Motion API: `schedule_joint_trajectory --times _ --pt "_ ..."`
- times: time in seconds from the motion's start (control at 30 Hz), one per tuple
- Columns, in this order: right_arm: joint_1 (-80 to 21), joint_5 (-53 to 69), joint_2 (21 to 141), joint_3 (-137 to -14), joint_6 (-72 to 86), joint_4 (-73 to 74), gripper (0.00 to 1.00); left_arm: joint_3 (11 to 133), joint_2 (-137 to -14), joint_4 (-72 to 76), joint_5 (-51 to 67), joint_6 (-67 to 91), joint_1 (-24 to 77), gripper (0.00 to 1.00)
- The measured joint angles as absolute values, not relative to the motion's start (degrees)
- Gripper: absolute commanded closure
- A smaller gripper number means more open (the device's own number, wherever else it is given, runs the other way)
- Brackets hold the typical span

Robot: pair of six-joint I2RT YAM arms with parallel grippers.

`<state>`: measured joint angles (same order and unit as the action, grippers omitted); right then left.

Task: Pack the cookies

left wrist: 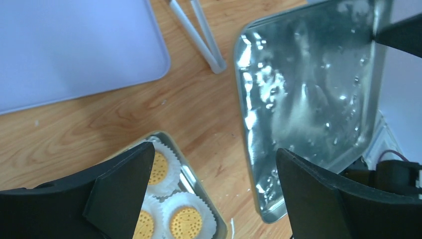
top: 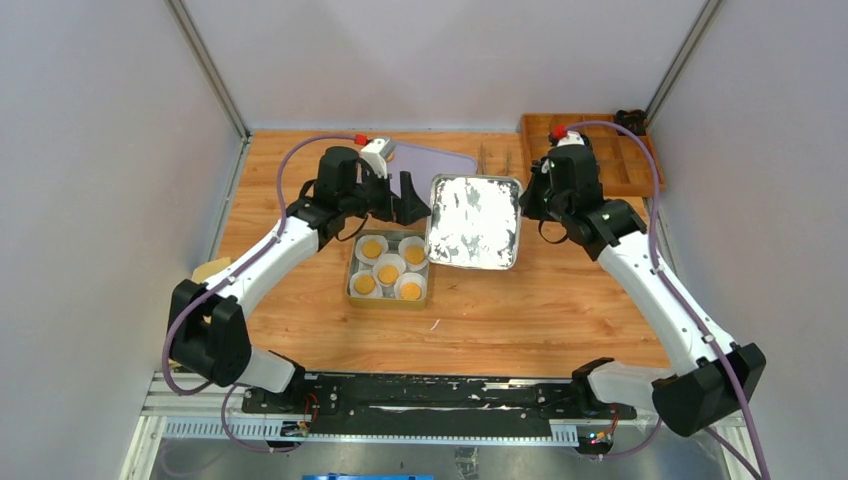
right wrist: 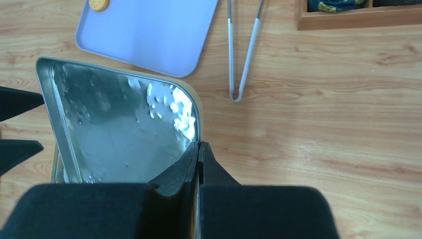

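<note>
Five cookies [top: 388,272], judged light, thin and brittle, sit in white paper cups [left wrist: 208,219] inside the open tin [top: 350,296] on the tabletop [top: 560,310], best taken gently by their edges; the right hand [right wrist: 198,149] is clamped on the stiff, slick tin lid [top: 473,220], and the left hand [left wrist: 215,152] stands wide open and empty beside it

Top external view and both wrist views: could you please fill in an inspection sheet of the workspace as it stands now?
Surface: wooden table, light grain.
Job's things: five cookies in paper cups inside the open tin; a sixth cookie on the lavender tray; silver lid beside the tin.
Clutter: tongs; wooden box at the far right corner.
Grippers: left gripper open, holding nothing; right gripper shut on the lid's rim.
Cables: purple cables along both arms; no snag seen.
Surroundings: grey walls on three sides.
</note>
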<state>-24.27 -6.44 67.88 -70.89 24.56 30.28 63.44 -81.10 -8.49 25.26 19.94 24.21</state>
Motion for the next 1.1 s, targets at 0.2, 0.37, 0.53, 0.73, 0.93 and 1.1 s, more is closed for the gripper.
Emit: schedule_joint_trajectory --times 0.2,0.37,0.53,0.73,0.93,1.1 --pt "-24.3 -2.6 72.6 -73.6 24.4 29.8 1.0 62.9 -82.7 -2.3 32.0 21.7 24.6 0.06" --pt "-24.4 -0.5 75.2 -74.4 24.3 29.2 1.0 63.0 -85.0 1.3 34.3 23.3 25.5 0.18" --pt "-24.3 -0.5 75.8 -76.6 23.7 29.2 1.0 63.0 -88.1 1.6 34.3 23.9 25.7 0.31" --pt "-24.3 -0.6 76.1 -78.3 22.6 29.1 1.0 63.0 -88.3 1.6 33.9 24.1 25.7 0.32" --pt "-24.3 -0.4 76.1 -79.0 22.5 29.6 1.0 63.0 -88.3 1.8 34.0 24.1 25.8 0.3" --pt "-24.3 -0.4 76.1 -80.5 22.1 30.5 1.0 63.0 -88.3 2.5 34.6 24.0 26.0 0.29"
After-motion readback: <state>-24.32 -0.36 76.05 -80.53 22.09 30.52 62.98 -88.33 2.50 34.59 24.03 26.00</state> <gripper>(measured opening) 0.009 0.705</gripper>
